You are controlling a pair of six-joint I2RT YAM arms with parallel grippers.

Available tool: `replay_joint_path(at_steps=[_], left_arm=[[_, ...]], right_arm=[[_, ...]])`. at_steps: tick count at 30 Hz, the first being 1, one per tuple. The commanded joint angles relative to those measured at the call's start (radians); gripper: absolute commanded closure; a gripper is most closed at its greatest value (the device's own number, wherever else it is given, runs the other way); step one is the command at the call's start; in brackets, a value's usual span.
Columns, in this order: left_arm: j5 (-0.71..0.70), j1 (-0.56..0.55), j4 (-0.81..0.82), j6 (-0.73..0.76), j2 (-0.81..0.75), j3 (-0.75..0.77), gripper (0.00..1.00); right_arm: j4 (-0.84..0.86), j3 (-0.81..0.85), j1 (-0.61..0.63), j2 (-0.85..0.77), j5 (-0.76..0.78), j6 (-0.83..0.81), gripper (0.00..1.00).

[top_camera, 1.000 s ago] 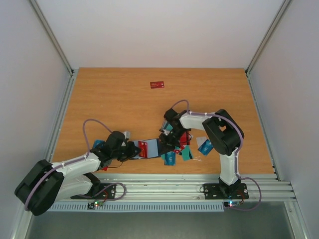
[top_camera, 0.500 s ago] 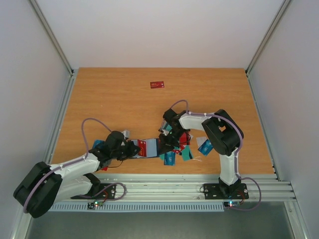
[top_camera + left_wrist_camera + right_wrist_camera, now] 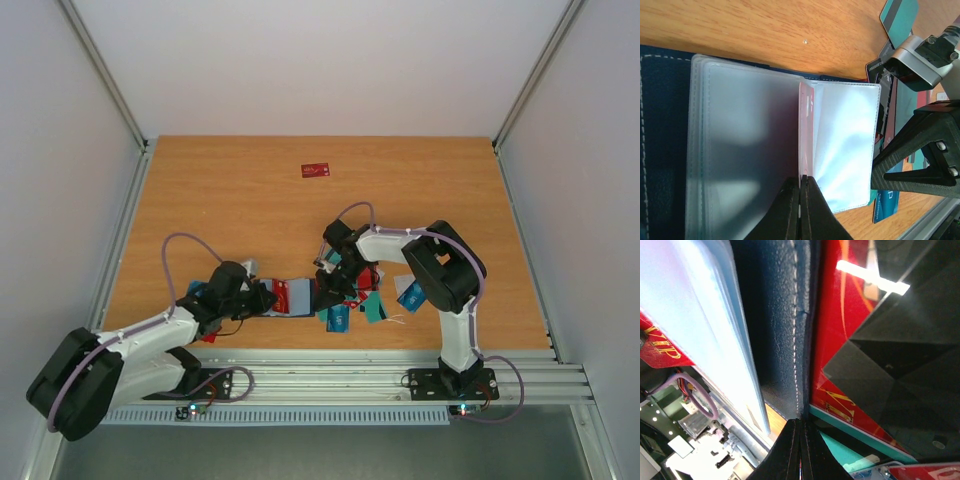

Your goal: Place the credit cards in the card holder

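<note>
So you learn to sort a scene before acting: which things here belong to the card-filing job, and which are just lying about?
Belong to the job: card holder; credit cards heaped beside it; lone red card far back; left gripper, pinching a red card, and right gripper, pinching the holder.
Not part of it, fixtures only: purple cable; aluminium rail; table.

card holder [image 3: 295, 296] at front, credit cards [image 3: 378, 308] right of it, lone card [image 3: 316, 170] behind
</note>
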Motion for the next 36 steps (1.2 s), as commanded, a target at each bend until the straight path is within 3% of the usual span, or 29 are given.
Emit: replay_joint_path(at_steps=[1, 17, 26, 36], left_arm=[[0.002, 0.000, 0.047, 0.057, 0.032, 0.009, 1.00], [-0.027, 0.007, 0.032, 0.149, -0.016, 0.007, 1.00], [-0.036, 0.016, 0.082, 0.164, 0.033, 0.015, 1.00], [-0.050, 0.037, -0.101, 0.217, -0.051, 0.079, 1.00]], right_arm=[[-0.004, -0.019, 0.032, 0.085, 0.025, 0.057, 0.97], [-0.024, -0.012, 0.044, 0.092, 0.027, 0.057, 0.97], [-0.036, -0.012, 0.057, 0.096, 0.028, 0.056, 0.97], [-0.039, -0.009, 0.061, 0.101, 0.033, 0.058, 0.98]])
